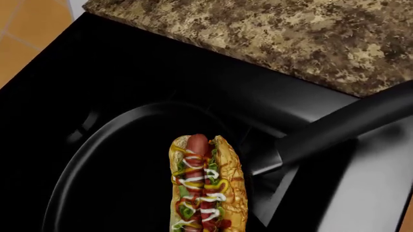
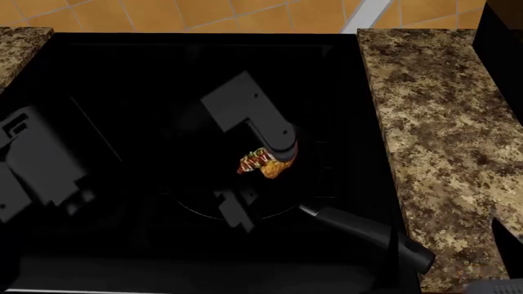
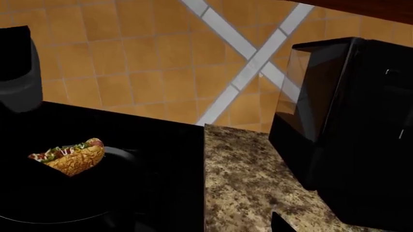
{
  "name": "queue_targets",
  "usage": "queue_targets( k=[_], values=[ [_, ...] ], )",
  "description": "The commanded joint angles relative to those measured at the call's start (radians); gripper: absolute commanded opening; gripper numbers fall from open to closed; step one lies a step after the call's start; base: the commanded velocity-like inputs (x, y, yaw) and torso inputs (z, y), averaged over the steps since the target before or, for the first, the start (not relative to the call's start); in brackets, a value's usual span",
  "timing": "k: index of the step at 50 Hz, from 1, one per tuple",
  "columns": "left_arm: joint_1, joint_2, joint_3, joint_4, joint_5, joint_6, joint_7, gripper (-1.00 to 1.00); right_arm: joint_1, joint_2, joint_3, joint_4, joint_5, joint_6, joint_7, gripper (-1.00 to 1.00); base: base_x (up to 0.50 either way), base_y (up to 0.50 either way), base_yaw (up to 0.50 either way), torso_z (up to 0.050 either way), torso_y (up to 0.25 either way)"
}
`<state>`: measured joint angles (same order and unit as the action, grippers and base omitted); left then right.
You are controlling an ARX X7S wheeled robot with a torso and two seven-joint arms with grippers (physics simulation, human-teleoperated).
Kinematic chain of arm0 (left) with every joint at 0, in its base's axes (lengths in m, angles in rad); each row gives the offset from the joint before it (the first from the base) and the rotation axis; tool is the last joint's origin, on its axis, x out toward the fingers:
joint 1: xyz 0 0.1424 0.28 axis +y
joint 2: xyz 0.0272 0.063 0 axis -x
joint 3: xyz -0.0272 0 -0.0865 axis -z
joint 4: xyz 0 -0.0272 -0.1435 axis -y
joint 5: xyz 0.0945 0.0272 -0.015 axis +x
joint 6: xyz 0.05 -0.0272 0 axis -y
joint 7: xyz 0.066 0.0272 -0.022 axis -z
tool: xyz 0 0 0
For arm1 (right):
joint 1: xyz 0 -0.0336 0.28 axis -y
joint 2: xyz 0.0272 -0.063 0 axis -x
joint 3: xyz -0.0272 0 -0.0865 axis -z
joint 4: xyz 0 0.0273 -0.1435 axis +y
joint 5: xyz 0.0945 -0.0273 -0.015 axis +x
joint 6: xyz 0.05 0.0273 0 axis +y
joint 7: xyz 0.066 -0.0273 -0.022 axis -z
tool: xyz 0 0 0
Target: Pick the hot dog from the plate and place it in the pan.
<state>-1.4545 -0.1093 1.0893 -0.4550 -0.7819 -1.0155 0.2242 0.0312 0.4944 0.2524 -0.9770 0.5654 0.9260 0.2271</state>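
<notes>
i count one hot dog (image 1: 205,191), one pan (image 1: 116,183) and one pan handle (image 1: 342,126); i find no plate in any of my three views. two arms are in play: the left one reaches over the black stovetop (image 2: 147,79) in the head view, and the right one shows only as a dark tip at the lower right corner there.

the hot dog sits over the pan's bowl, just beside the root of the handle. in the left wrist view its long axis runs straight away from the camera, sausage and toppings facing up, and its near end is cut off by the picture's edge. in the head view it looks tilted, one end lower away from the handle side.

a lot is hard to read. pan, stovetop and arm are all black, so in the head view the pan's rim is only a faint arc and the left gripper (image 2: 266,160) melts into the dark around the bun. i see no fingers in the left wrist view, so i cannot tell whether that gripper is clamped on the hot dog or parted, nor whether the bun touches the pan floor. the right gripper (image 2: 500,257) is mostly out of frame; its state is unreadable too.

a granite counter (image 2: 433,122) lies to the right, with a black appliance (image 3: 348,121) standing on it.
</notes>
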Motion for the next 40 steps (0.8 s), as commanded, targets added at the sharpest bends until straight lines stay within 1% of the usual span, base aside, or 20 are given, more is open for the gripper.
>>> queue_targets(
  k=[1, 8, 18, 28, 31, 32, 34, 40],
  values=[
    [0.010, 0.019, 0.001, -0.044, 0.014, 0.035, -0.012, -1.00, -0.024, -0.003, -0.001, 0.006, -0.009, -0.027, -0.002, 1.00, 0.00, 0.00, 0.00, 0.000, 0.000],
    [0.021, 0.018, 0.014, -0.049, 0.019, 0.043, -0.010, -1.00, -0.045, -0.003, 0.003, 0.007, -0.012, -0.043, 0.000, 1.00, 0.00, 0.00, 0.00, 0.000, 0.001],
    [0.018, 0.035, 0.025, -0.102, 0.030, 0.063, 0.002, -1.00, -0.058, -0.004, -0.009, 0.019, -0.020, -0.065, 0.001, 1.00, 0.00, 0.00, 0.00, 0.000, 0.000],
    [-0.002, 0.069, 0.044, -0.221, 0.057, 0.113, 0.042, -1.00, -0.062, -0.002, -0.013, 0.024, -0.017, -0.074, 0.005, 1.00, 0.00, 0.00, 0.00, 0.000, 0.001],
    [-0.011, 0.089, 0.051, -0.293, 0.070, 0.143, 0.062, -1.00, -0.068, -0.003, -0.021, 0.032, -0.025, -0.087, 0.003, 1.00, 0.00, 0.00, 0.00, 0.000, 0.000],
    [-0.015, 0.103, 0.061, -0.346, 0.080, 0.168, 0.078, -1.00, -0.076, -0.005, -0.026, 0.039, -0.033, -0.098, 0.000, 1.00, 0.00, 0.00, 0.00, 0.000, 0.000],
    [-0.024, 0.108, 0.083, -0.377, 0.062, 0.186, 0.079, -1.00, -0.080, -0.005, -0.026, 0.042, -0.035, -0.105, -0.002, 1.00, 0.00, 0.00, 0.00, 0.000, 0.000],
    [-0.076, 0.109, 0.273, -0.465, -0.141, 0.276, 0.042, -1.00, -0.083, -0.002, -0.024, 0.043, -0.033, -0.109, 0.001, 1.00, 0.00, 0.00, 0.00, 0.000, 0.000]
  ],
)
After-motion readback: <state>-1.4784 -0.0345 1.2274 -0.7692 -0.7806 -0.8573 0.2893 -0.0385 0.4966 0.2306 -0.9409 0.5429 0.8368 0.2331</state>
